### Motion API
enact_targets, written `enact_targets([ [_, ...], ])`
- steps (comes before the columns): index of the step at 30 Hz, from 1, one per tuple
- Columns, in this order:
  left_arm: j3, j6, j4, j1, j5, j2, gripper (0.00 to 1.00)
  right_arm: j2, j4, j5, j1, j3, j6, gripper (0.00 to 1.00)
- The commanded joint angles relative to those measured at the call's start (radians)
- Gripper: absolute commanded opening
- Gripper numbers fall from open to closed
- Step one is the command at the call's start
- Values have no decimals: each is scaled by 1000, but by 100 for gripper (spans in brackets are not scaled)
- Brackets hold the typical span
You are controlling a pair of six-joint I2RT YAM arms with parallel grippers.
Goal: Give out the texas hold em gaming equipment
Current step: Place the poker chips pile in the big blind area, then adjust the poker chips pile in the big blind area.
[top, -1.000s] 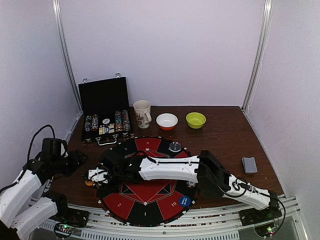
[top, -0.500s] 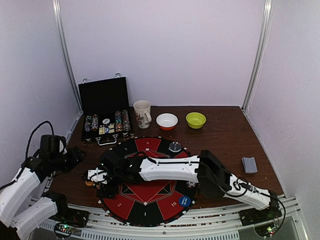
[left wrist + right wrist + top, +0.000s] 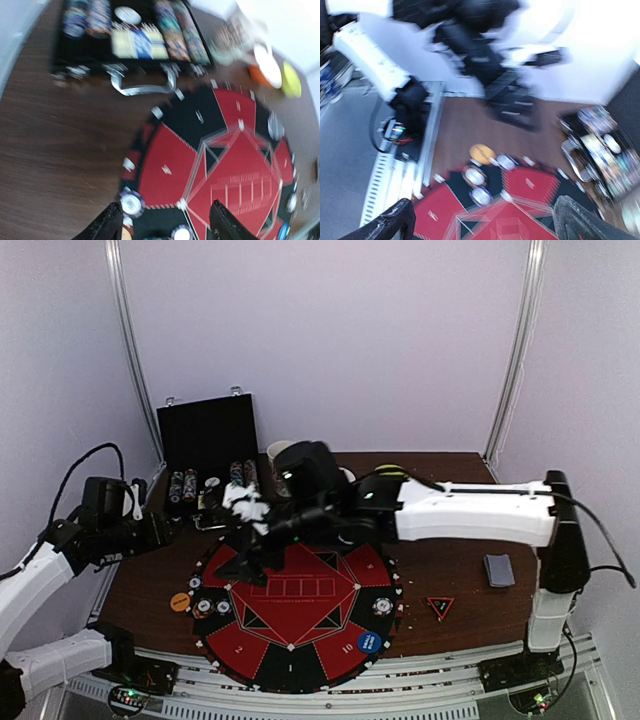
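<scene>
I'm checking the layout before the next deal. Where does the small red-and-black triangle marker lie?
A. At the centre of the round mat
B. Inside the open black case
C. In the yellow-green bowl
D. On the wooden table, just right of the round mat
D: the small red-and-black triangle marker lies flat on the brown wooden table, just off the right edge of the round red-and-black mat.

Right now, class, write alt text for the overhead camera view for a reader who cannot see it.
The right gripper hangs open above the far-left part of a round red-and-black mat, its arm stretched in from the right. Chips and an orange disc lie by the mat's left rim; an open chip case stands behind.
</scene>
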Motion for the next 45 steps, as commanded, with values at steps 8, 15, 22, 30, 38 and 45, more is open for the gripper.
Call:
enact_targets([
  [8,184,109,-142,-529,-216,487,67,-438,-22,330,-414,-570,336,97],
  [15,253,68,-210,-660,-349,731,68,-469,-91,369,-419,-576,362,96],
  [22,219,27,-230,-662,-361,770,61,-499,-130,363,-418,-580,475,100],
  [30,146,9,-185,-658,-333,769,57,-566,-176,402,-418,-593,476,100],
  [38,131,-40,-228,-644,-373,748,57,-564,-204,391,-418,-574,438,100],
  [45,234,48,-189,-637,-372,729,60,-533,-387,491,-422,-482,465,100],
])
